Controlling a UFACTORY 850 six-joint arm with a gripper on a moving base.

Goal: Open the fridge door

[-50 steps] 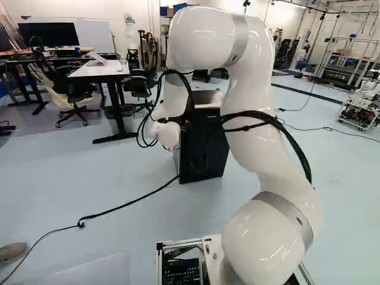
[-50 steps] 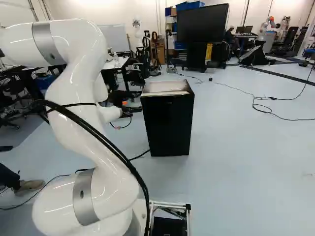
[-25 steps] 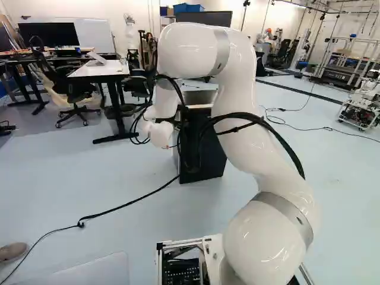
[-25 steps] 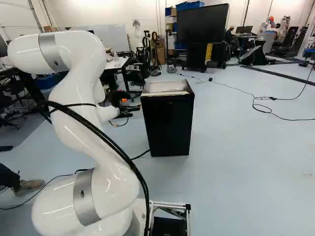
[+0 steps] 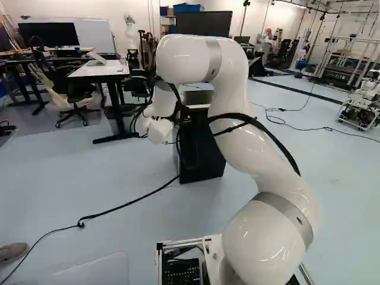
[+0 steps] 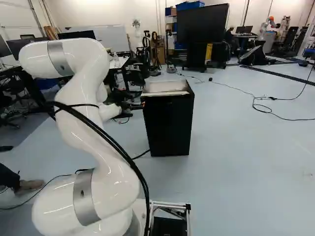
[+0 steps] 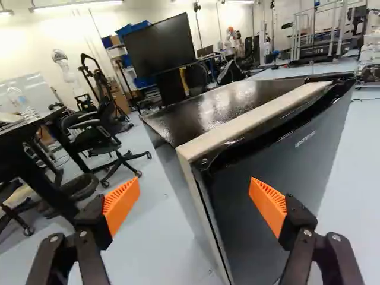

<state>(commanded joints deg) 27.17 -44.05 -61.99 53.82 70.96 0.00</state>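
Recording gripper (image 6: 136, 109) with fingers well apart, orange pads (image 7: 120, 205) facing. Base heading = 12 o'clock: fridge (image 6: 169, 125) at 12, table (image 5: 101, 72) at 11. Right base view: gripper at fridge's 10 o'clock; contact unclear. Wrist view: fridge door (image 7: 312, 154) at 1 o'clock from the gripper, side edge ahead between fingers.

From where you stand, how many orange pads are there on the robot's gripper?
2: one pad shows against the floor beside the fridge, the other pad in front of the fridge's door. Neither is hidden.
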